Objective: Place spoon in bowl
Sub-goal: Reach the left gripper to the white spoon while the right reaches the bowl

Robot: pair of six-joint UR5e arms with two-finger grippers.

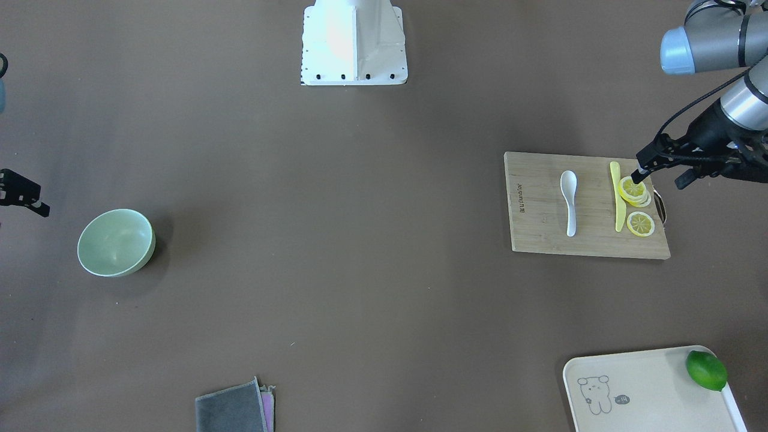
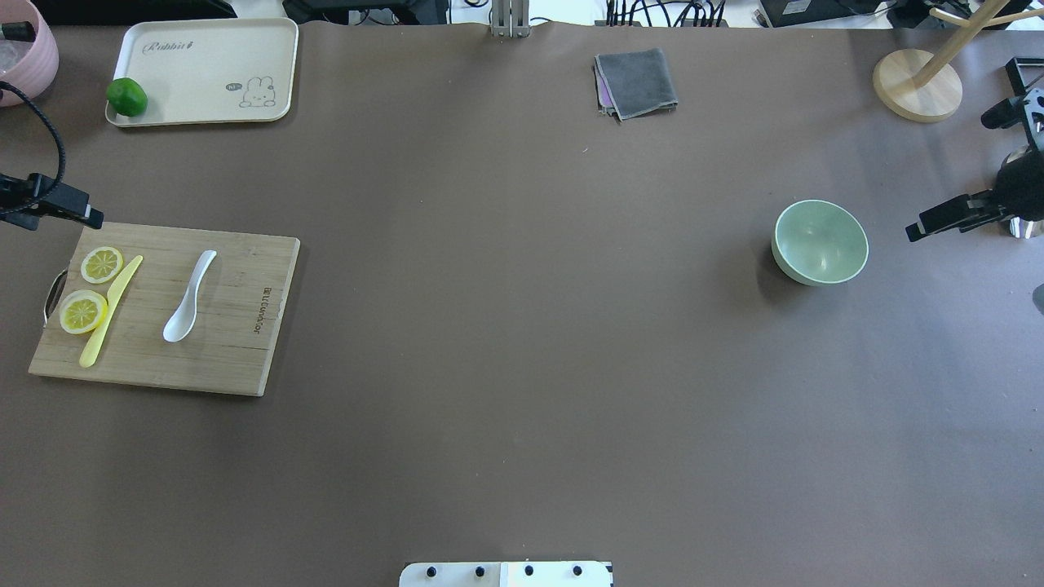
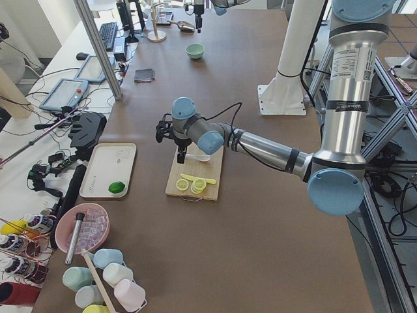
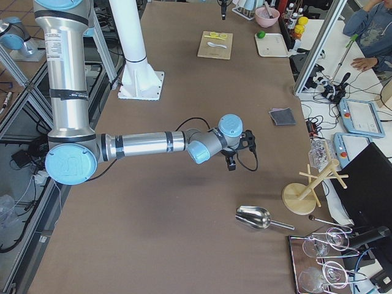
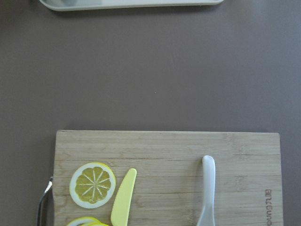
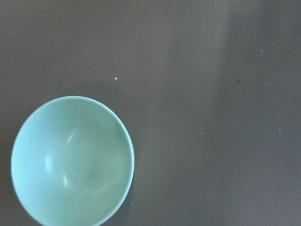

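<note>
Spoon (image 2: 189,297) lies on cutting board (image 2: 236,326), unheld. Bowl (image 2: 820,242) upright on desk (image 2: 522,326), well apart, at spoon's three o'clock overhead. Left claw (image 2: 88,216), right claw (image 2: 917,231): both wide open.

The white spoon (image 2: 189,297) lay flat on the board (image 2: 236,326), its handle pointing away from the robot. The mint-green bowl (image 2: 820,244) stood upright, well apart on the robot's right.

Bright, even light; the bowl (image 2: 820,244) casts a soft, faint shadow.
</note>
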